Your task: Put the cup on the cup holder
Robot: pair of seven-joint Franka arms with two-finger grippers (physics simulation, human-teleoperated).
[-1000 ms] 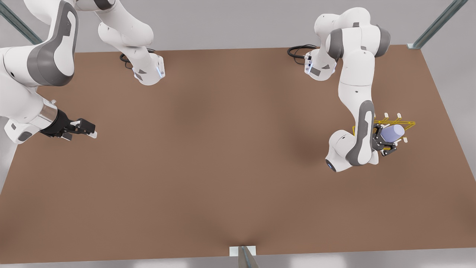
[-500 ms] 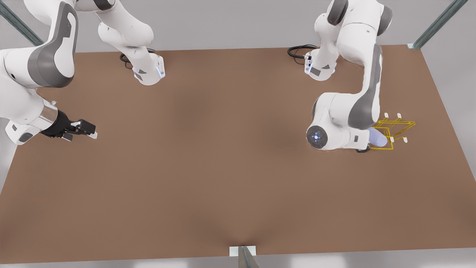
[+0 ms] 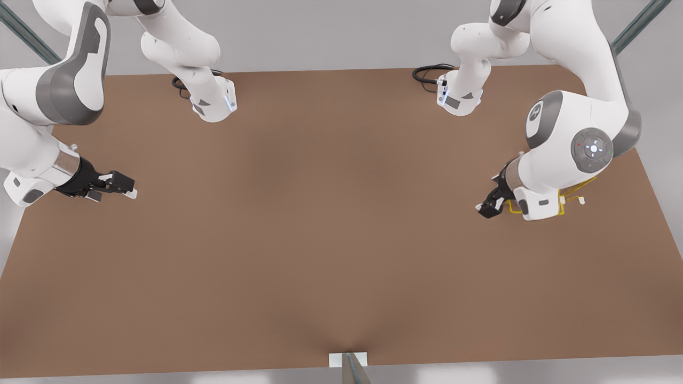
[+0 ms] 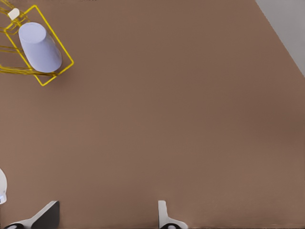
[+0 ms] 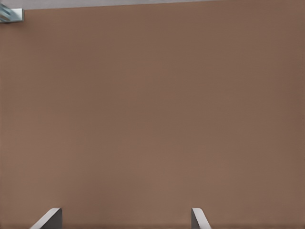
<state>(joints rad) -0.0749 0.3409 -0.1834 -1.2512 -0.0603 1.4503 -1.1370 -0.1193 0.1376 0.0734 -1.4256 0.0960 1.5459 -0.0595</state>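
Observation:
The lavender-blue cup (image 4: 40, 47) sits mouth-down and tilted on the yellow wire cup holder (image 4: 59, 72), with a white peg tip showing beside its base. Nothing grips it. My left gripper (image 4: 105, 217) is open and well back from the holder over bare table. In the front view this gripper (image 3: 486, 208) hangs just to the front view's left of the cup holder (image 3: 562, 205). The arm's wrist and elbow cover most of the holder there, and the cup is hidden behind them. My right gripper (image 3: 125, 186) waits open at the front view's left (image 5: 124, 217).
The brown table (image 3: 320, 240) spreads wide between the two grippers. Both arm bases (image 3: 213, 104) (image 3: 459, 98) stand at the far edge, with black cables beside them. A metal bracket (image 3: 348, 360) sits at the near edge. The holder stands close to the table's edge on the front view's right.
The left gripper let go of the cup on the holder. Its arm swung up and over, and the gripper now sits to the front view's left of the holder. The right arm barely shifted.

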